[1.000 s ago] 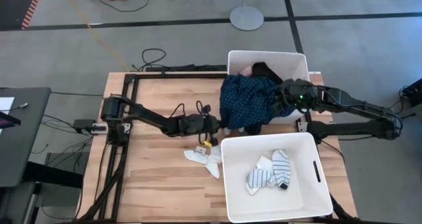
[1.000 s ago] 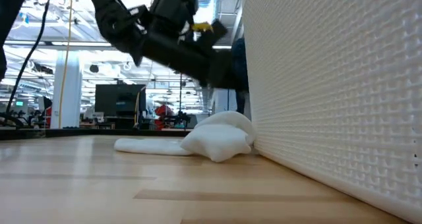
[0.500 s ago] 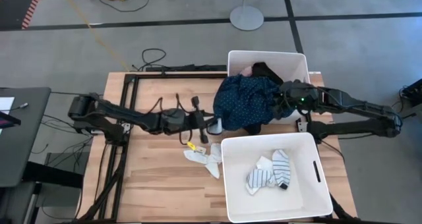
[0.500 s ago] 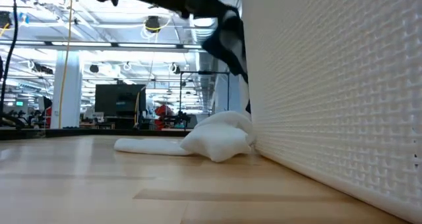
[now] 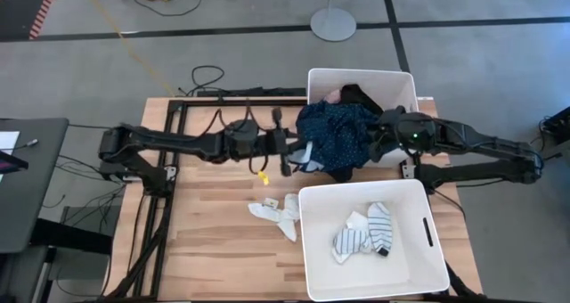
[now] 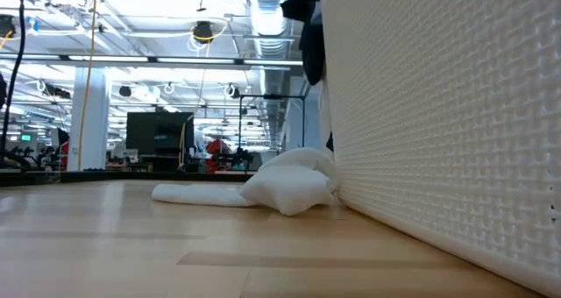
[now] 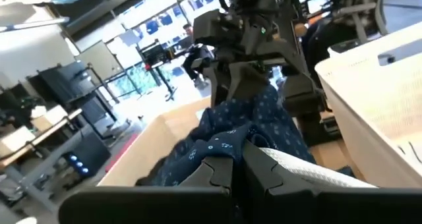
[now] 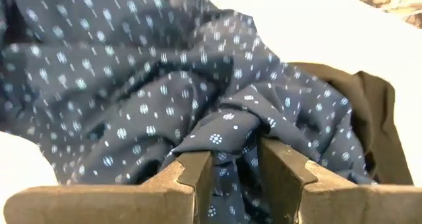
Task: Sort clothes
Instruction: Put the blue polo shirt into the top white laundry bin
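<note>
We find the far bin [image 5: 403, 78] blocked: the navy dotted garment [image 5: 334, 134] drapes over its near-left rim, with both arms meeting there. The left tool [image 5: 298, 156] pinches that cloth; the right tool [image 5: 374, 143] is part open around it. The near bin [image 5: 312, 241] lies open from above. White socks [image 5: 276, 212] lie against its left wall; left of them the surface [image 5: 205, 241] is bare.

Showing navy with small pale-blue dots on the garment [image 5: 334, 134] draped over the far white bin [image 5: 403, 78]; black on the cloth [image 5: 359, 95] lying inside it, beside a bit of pink [image 5: 332, 95]. Lying white on the light wooden table [image 5: 214, 223], socks [image 5: 278, 214]; showing dark and white stripes, a sock [image 5: 381, 227] in the near white bin [image 5: 312, 249].
</note>
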`<action>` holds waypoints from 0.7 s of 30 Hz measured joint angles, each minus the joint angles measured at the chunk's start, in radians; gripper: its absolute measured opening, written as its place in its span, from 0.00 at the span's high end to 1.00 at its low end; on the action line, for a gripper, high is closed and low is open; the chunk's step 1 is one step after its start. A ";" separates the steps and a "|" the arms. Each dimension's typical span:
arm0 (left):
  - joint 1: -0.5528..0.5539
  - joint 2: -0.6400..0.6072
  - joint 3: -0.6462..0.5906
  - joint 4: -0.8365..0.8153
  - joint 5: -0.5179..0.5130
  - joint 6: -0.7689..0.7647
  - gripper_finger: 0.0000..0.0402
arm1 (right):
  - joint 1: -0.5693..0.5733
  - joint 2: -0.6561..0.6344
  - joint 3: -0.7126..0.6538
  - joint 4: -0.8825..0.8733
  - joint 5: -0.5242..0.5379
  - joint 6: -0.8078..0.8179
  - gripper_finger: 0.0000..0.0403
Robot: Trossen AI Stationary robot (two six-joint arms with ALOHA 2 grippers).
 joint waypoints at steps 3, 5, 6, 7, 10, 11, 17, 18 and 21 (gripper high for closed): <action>0.030 0.046 0.077 -0.043 0.047 0.001 1.00 | -0.001 -0.012 0.000 0.014 0.021 -0.005 0.67; 0.049 0.080 0.116 -0.068 0.071 0.006 1.00 | -0.001 -0.014 0.000 0.024 0.048 -0.006 0.67; 0.058 0.098 0.135 -0.071 0.081 0.007 1.00 | -0.001 -0.019 0.000 0.025 0.056 -0.006 0.67; 0.067 0.115 0.153 -0.078 0.091 0.008 1.00 | -0.001 -0.024 0.000 0.022 0.067 -0.008 0.67; 0.095 0.166 0.205 -0.093 0.127 0.008 1.00 | -0.001 -0.031 0.000 0.026 0.106 -0.020 0.67; 0.104 0.185 0.224 -0.101 0.139 0.006 1.00 | -0.001 -0.033 0.000 0.024 0.106 -0.022 0.67; 0.147 0.266 0.320 -0.124 0.210 -0.022 1.00 | 0.026 -0.032 0.000 0.029 0.070 -0.081 0.67; 0.153 0.277 0.338 -0.129 0.220 -0.023 1.00 | 0.034 -0.032 0.000 0.034 0.066 -0.091 0.66; 0.165 0.309 0.391 -0.136 0.250 -0.026 1.00 | 0.062 -0.032 0.000 0.060 0.062 -0.124 0.64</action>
